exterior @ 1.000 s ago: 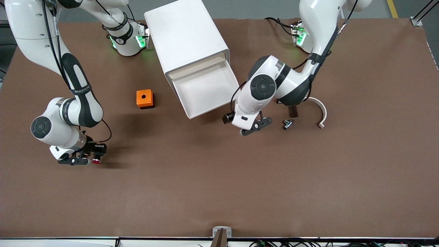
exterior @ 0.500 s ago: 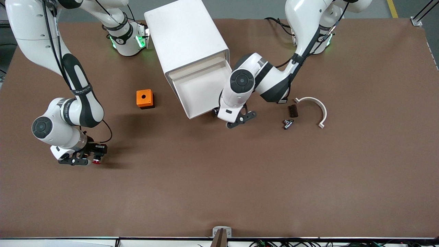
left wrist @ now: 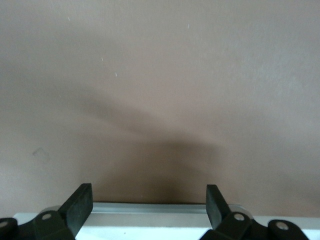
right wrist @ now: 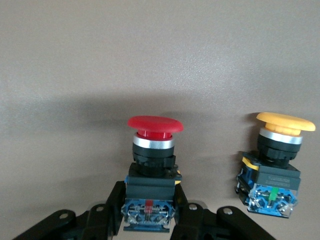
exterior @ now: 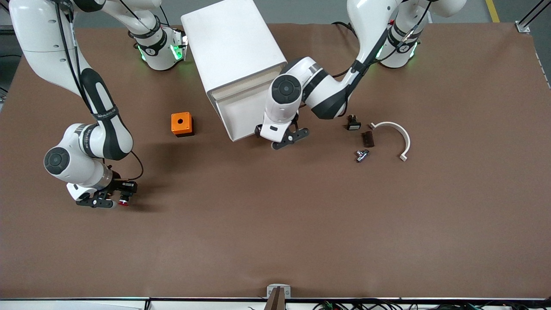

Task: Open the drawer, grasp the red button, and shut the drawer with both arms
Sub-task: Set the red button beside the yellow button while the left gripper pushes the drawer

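**Red button gripped at the right arm's end; left gripper at the drawer's front edge**

The button (right wrist: 154, 150) sits between the right gripper's (exterior: 111, 201) fingers (right wrist: 112, 207), which are clamped on its black-and-blue body, with the red cap sticking out past the fingertips. In the right wrist view a yellow-capped button (right wrist: 274, 162) stands just beside the held one, outside the jaws and apart from them. Bare brown table (exterior: 275, 224) lies ahead of the red cap and all round this gripper, toward the front camera and toward the table's middle.

The drawer (exterior: 241, 113) sticks out of the white cabinet (exterior: 232, 43), only partly pulled out, its white tray open to view. The left gripper (exterior: 288, 138) is at the drawer's front edge, jaws spread wide and holding nothing. In the left wrist view both fingers (left wrist: 80, 205) stand just above a pale edge that runs straight across between them; past the fingertips there is only shadowed table.

An orange cube with a hole (exterior: 181, 124) sits on the table beside the drawer, toward the right arm's end, well apart from both grippers. Toward the left arm's end lie a small black part (exterior: 353, 124), a dark brown block (exterior: 367, 138), a small metal fitting (exterior: 361, 155) and a curved white band (exterior: 398, 135), all outside the left gripper's jaws with open table between.
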